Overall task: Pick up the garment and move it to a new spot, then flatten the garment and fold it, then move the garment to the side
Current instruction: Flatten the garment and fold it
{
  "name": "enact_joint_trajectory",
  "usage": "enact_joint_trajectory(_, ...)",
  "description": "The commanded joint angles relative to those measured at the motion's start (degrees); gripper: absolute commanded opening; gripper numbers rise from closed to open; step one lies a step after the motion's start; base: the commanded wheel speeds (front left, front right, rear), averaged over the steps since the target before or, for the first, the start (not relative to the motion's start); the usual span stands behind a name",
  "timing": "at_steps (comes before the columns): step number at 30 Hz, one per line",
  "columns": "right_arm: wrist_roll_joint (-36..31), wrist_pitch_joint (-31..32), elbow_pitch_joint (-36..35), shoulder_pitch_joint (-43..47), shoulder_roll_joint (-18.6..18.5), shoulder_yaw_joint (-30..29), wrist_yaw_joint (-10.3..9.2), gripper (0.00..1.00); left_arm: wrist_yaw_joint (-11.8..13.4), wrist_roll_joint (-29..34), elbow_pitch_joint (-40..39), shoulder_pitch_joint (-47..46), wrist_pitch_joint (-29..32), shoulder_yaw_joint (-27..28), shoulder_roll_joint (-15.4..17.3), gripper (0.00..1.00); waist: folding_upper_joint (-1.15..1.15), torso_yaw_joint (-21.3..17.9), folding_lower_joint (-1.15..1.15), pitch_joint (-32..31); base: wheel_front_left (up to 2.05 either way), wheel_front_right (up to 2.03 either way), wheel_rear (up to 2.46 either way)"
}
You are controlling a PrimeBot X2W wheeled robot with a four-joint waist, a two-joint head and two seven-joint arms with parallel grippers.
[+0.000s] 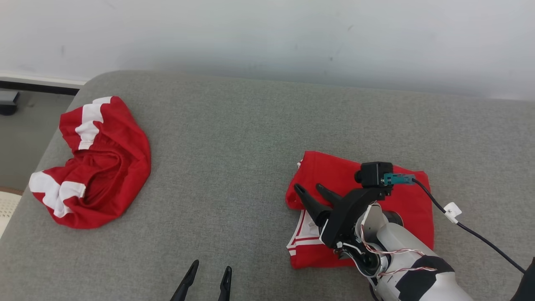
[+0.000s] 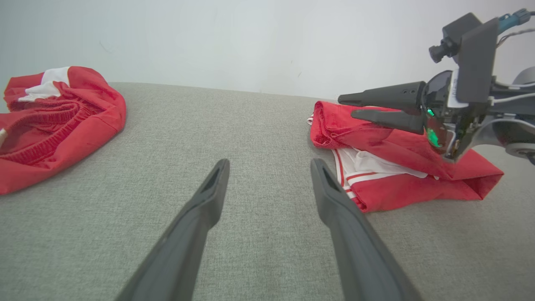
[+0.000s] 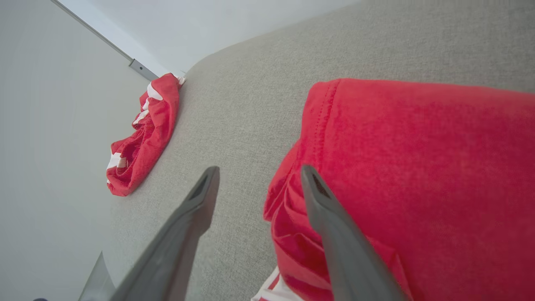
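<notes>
The garment [image 1: 334,171] is red with white stripes and lies folded on the grey cushion at the right; it also shows in the left wrist view [image 2: 418,192] and close up in the right wrist view [image 3: 418,146]. My right gripper [image 1: 310,188] hovers over the garment's left edge, open, with nothing between its fingers [image 3: 260,168]. From the left wrist it appears just above the fold [image 2: 347,105]. My left gripper [image 1: 211,265] stands open low at the front, above bare cushion [image 2: 271,163], a short way left of the garment.
A second red and white garment [image 1: 108,167] lies crumpled at the cushion's left end [image 2: 54,125]. The grey cushion [image 1: 234,146] ends at a pale wall behind and drops to the floor [image 1: 25,133] at the left. A black cable [image 1: 480,238] trails from my right wrist.
</notes>
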Motion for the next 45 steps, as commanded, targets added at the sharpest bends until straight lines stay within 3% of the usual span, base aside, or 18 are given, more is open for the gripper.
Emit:
enact_joint_trajectory(1,0.8,-0.11,-0.64,-0.09,0.11,0.36,0.0,1.0,0.06,-0.14,0.22,0.31,-0.27,0.16,-0.02,1.0,0.0,-0.62,0.0,-0.44,0.0,0.0,0.0)
enact_joint_trajectory(11,0.03,-3.99,-6.93,0.46,-6.01,-0.28,0.0,1.0,0.21,0.12,0.18,1.59,-0.27,1.38,-0.02,1.0,0.0,-4.8,0.0,-2.77,0.0,0.0,0.0)
enact_joint_trajectory(22,-5.2,-10.31,-7.38,4.91,-11.08,-3.35,0.0,1.0,-0.36,0.24,-0.04,2.62,-0.27,3.17,0.09,1.0,0.0,-10.93,0.0,-4.73,0.0,0.0,0.0)
enact_joint_trajectory(34,-12.71,-18.65,-8.91,12.17,-13.41,-6.52,0.0,1.0,-0.41,-0.4,-0.42,3.59,-0.27,4.55,0.1,1.0,0.0,-16.05,0.0,-6.43,0.0,0.0,0.0)
enact_joint_trajectory(45,-20.12,-20.6,-14.03,21.72,-13.33,-13.04,0.0,1.0,0.64,-0.68,-1.38,3.97,-0.27,5.78,0.03,1.0,0.0,-16.07,0.0,-7.35,0.0,0.0,0.0)
